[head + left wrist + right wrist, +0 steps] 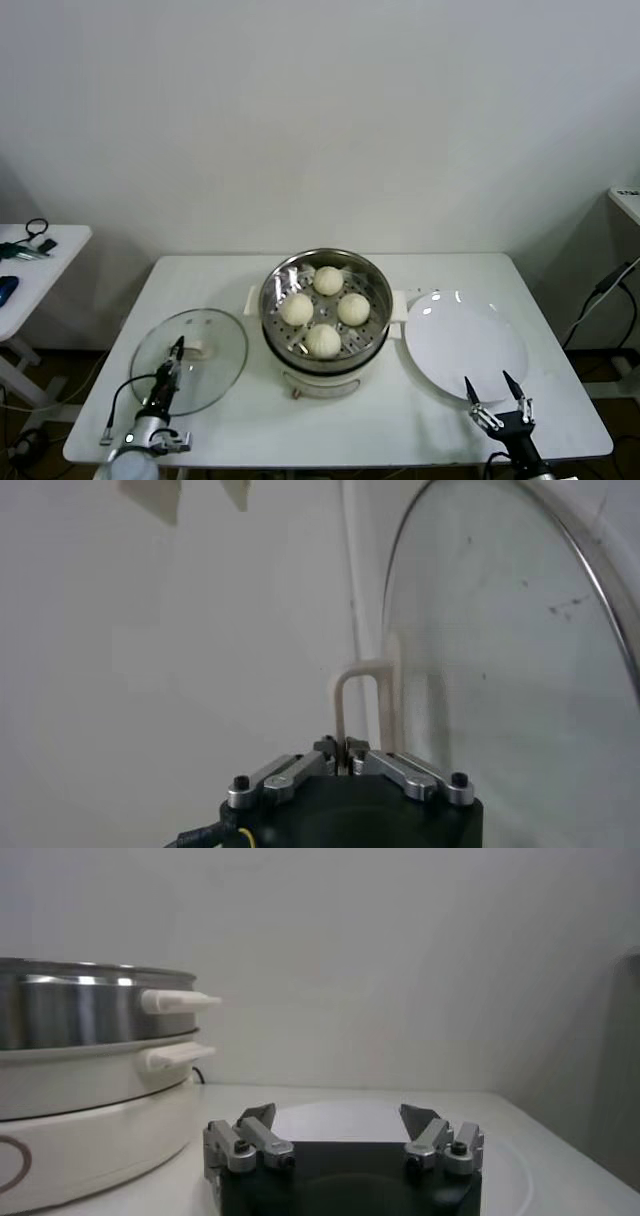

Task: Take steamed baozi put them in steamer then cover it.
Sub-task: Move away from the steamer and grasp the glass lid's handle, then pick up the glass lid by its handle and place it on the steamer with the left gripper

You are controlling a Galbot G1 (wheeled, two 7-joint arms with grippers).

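Head cam high, looking down; left wrist cam tight behind left gripper [347,748]; right wrist cam low, sharing steamer [95,1008].

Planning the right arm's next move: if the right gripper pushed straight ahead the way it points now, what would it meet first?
The right gripper, open, points across the empty white plate. It would likely pass low over the plate; beyond it the table looks free. The steamer sits off to its side, though depth is unclear.

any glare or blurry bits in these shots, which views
Head view: bright glare on the flat white plate and glints on the shiny steel steamer. Left wrist view: left gripper, shut on the clear glass lid's white handle, looks soft. Right wrist view: open right gripper slightly blurred.
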